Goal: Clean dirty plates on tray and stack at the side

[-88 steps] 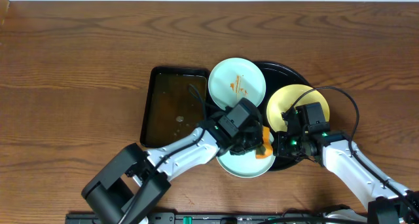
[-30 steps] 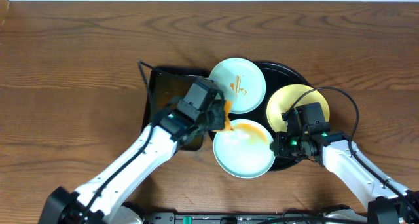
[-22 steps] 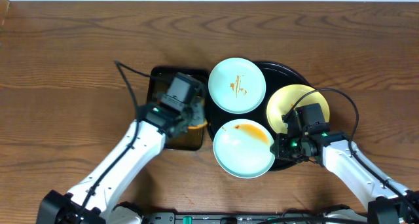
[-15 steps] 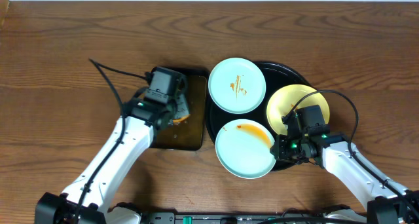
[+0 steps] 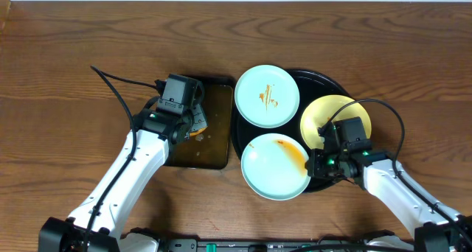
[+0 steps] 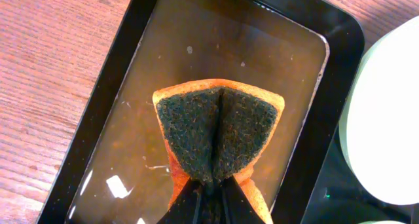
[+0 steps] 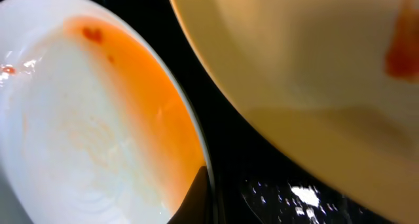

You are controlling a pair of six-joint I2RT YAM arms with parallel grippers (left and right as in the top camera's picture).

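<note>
Three plates lie on the round black tray: a mint-blue plate with orange streaks at the back left, a pale yellow plate at the right, and a mint-blue plate with an orange smear at the front. My right gripper is shut on the front plate's right rim; the yellow plate lies just beside it. My left gripper is shut on an orange sponge with a dark scrub face, held over the rectangular tray.
The rectangular dark tray holds brownish water and stands left of the round tray, touching it. Wooden table lies all around. My left arm's cable loops over the table at the left.
My left gripper has carried the sponge off the front plate and leftward to above the rectangular tray. The front plate now shows an orange smear. The right gripper has kept hold of its rim.
</note>
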